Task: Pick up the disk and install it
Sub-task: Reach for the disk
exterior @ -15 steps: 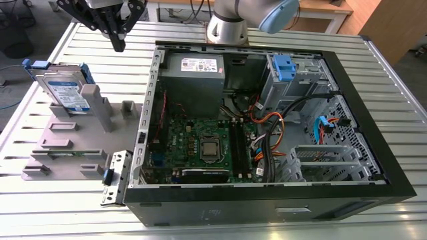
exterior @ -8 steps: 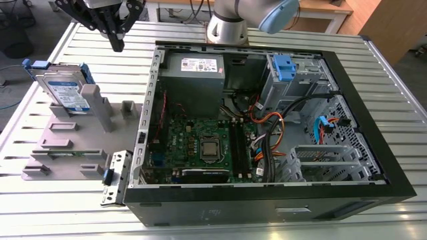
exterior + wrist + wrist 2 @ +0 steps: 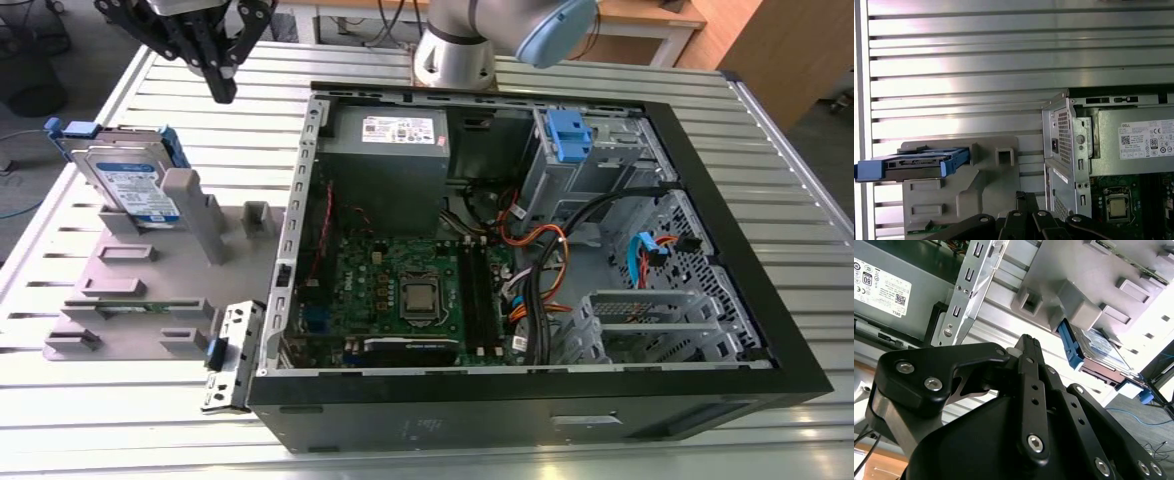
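Note:
The disk point(image 3: 131, 185) is a silver drive with a blue-and-white label and blue side rails. It stands on edge, leaning in a slot of the grey fixture point(image 3: 134, 290) at the exterior view's left. It also shows in both wrist views, with the disk point(image 3: 1100, 347) beyond the fingertips and the disk point(image 3: 914, 162) edge-on in the fixture. My gripper point(image 3: 222, 88) hangs above the slatted table, behind the disk and to its right, clear of it. Its black fingers point(image 3: 1029, 347) are pressed together with nothing between them, and the same shut gripper point(image 3: 1024, 197) points down at the fixture.
The open computer case point(image 3: 534, 400) lies on its side to the right of the fixture. Inside are the grey power supply point(image 3: 387, 150), the motherboard point(image 3: 414, 290), a drive bay with a blue latch point(image 3: 567, 135), loose cables point(image 3: 547, 270) and a metal cage point(image 3: 647, 315).

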{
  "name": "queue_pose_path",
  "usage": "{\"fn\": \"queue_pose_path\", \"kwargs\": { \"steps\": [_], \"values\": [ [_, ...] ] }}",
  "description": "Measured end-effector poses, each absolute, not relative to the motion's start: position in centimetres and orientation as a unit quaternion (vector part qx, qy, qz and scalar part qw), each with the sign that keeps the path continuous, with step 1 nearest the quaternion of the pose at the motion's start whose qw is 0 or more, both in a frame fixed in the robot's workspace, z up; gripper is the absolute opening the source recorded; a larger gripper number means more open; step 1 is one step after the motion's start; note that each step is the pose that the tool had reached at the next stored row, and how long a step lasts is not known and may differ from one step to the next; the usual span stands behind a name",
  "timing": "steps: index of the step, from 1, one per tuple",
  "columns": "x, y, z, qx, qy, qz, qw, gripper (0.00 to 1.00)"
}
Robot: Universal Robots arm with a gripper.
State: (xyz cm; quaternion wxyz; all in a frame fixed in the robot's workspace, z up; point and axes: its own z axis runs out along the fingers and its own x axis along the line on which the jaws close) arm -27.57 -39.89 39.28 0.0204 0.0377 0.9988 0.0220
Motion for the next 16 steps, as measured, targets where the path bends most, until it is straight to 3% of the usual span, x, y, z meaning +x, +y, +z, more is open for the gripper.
{"fn": "queue_pose_path", "kwargs": {
  "steps": [16],
  "values": [
    [-30.5,-39.9,39.2,0.038,0.999,0.022,0.020,0.11]
  ]
}}
